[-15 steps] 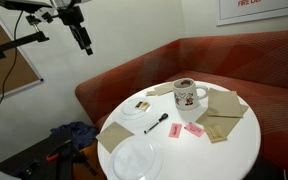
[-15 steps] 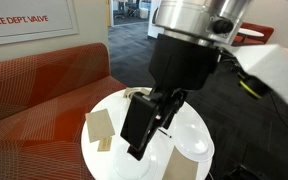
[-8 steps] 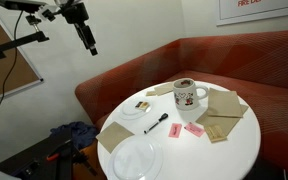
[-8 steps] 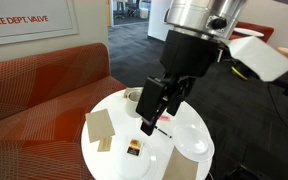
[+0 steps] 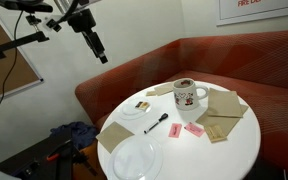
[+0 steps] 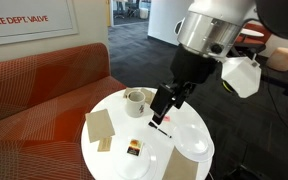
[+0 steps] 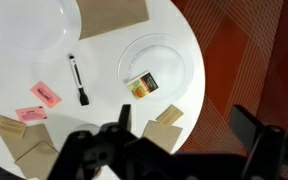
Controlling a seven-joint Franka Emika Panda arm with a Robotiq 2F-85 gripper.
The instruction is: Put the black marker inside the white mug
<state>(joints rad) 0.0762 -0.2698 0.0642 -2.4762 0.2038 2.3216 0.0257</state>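
The black marker [image 5: 156,124] lies flat near the middle of the round white table [image 5: 224,150]. It also shows in the wrist view [image 7: 77,79] and partly, below the gripper, in an exterior view [image 6: 160,130]. The white mug [image 5: 188,95] with a red print stands upright at the table's far side, and it also shows in the other exterior view [image 6: 135,100]. It is partly hidden in the wrist view. My gripper [image 5: 99,48] hangs high in the air, over the table and well above the marker and the mug. Its jaws [image 7: 184,112] are open and empty.
A small white plate [image 7: 156,65] holds an orange packet. A large white plate [image 5: 137,158] sits at the table's near edge. Brown napkins [image 5: 222,104] and pink packets [image 7: 44,95] lie around. A red bench [image 5: 244,60] curves behind the table.
The arm has swung toward the table and a little lower, with the gripper still open. Nothing on the table has moved.
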